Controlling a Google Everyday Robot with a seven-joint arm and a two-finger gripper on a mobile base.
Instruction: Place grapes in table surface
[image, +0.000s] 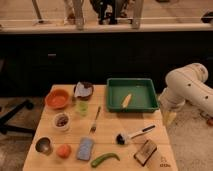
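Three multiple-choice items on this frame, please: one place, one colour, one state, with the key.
1. Where are the grapes? A) in the metal cup B) in the small white cup C) in the orange bowl
2. What colour is the tray? A) green B) red C) white
3. How is the hand? A) shut on the grapes B) shut on the fork C) open and empty, right of the table surface
Key: 1 B, dark fruit fills that cup; 2 A, its floor and walls are green; 3 C, it holds nothing and hangs off the table's edge.
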